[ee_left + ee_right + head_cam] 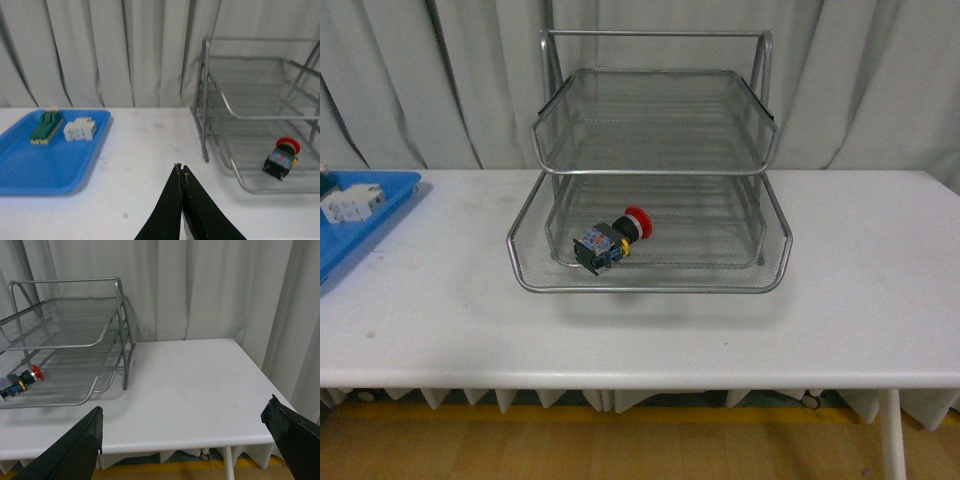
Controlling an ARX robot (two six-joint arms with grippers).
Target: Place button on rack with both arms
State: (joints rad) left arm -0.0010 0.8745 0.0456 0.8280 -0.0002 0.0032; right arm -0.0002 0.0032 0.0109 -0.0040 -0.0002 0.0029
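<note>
1 button (pixel 612 240) lying in rack (pixel 650 172) low tray, near-left part, long axis near-left to far-right, red cap at far end | L gripper (pixel 181 168) tips together, empty, prob nearer arm, button off to its right | R gripper (pixel 185 407) spread wide, empty

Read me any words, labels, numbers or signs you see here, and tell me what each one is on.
None can be read.
The button has a bluish patch on its body that may be a label: too small and blurred to read.
The rack and the blue tray show no print.
</note>
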